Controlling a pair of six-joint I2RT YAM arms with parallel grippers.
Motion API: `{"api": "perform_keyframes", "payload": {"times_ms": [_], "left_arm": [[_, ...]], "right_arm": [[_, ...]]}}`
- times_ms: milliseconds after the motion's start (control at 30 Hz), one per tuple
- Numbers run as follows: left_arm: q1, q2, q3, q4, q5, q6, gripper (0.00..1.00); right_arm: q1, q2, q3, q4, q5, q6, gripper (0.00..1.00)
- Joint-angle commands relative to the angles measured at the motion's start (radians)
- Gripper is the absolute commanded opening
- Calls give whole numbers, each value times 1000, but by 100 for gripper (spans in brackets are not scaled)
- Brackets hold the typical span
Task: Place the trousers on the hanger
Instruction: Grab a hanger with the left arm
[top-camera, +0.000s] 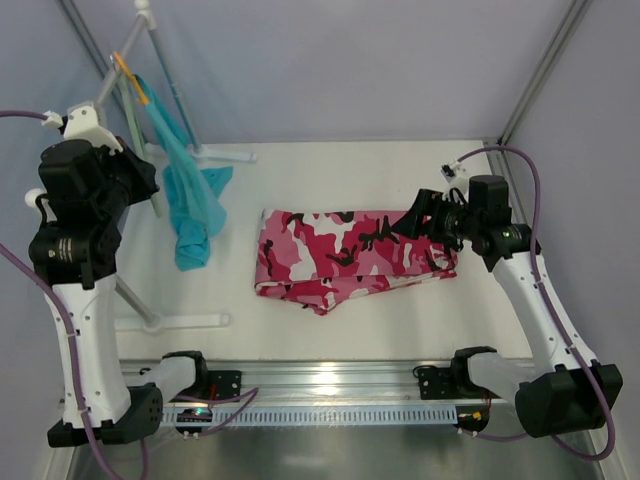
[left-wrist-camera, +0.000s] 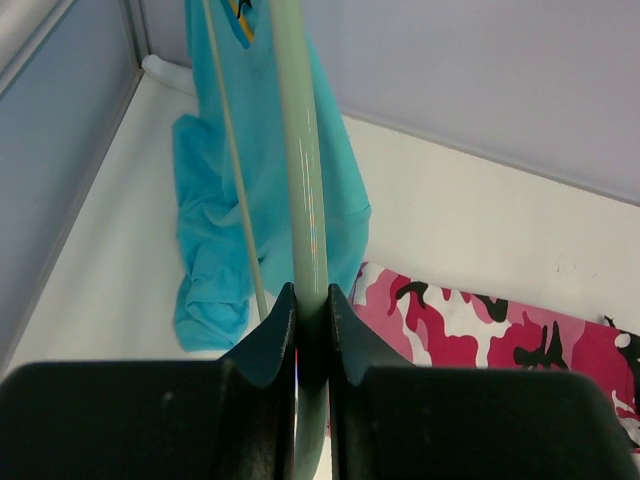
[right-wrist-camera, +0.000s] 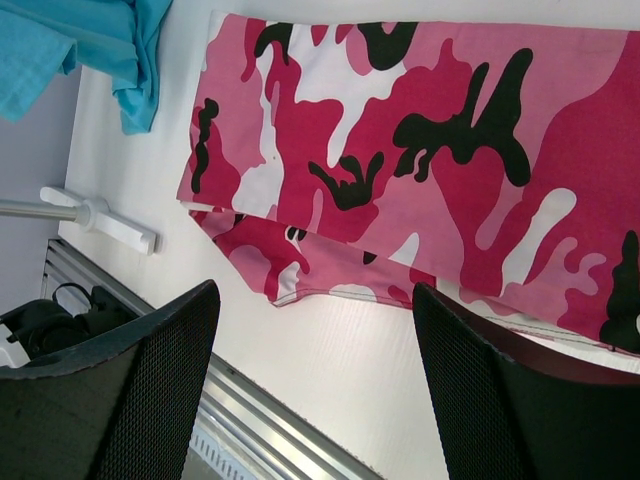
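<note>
hanger (left-wrist-camera: 303, 170) top out of frame

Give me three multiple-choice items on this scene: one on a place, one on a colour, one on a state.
1. The trousers lie:
A. in the table's far left corner
B. flat at mid-table
C. draped over a rail

2. The plain garment is:
A. orange
B. white
C. teal

3. The left claw is:
A. shut on the hanger
B. open and empty
C. shut on cloth

Key:
1 B, the top view shows them spread mid-table.
2 C, its cloth is teal in every view.
3 A, the left wrist view shows it pinching the pale green rod.
</note>
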Motion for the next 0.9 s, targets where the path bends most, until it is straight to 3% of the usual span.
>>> {"api": "perform_keyframes", "payload": {"times_ms": [0, 433, 667, 867], "left_arm": [[-1, -53, -11, -4, -16, 30, 0], [0, -40, -103, -46, -156, -41, 0], [0, -47, -14, -130, 9, -35, 0], [0, -145, -8, -121, 68, -58, 0]], "right_arm": [[5, -3, -14, 32, -23, -19, 80], [5, -18, -37, 35, -23, -25, 80], [5, -9, -49, 40, -28, -27, 80], [5, 9, -38, 11, -26, -46, 80]]}}
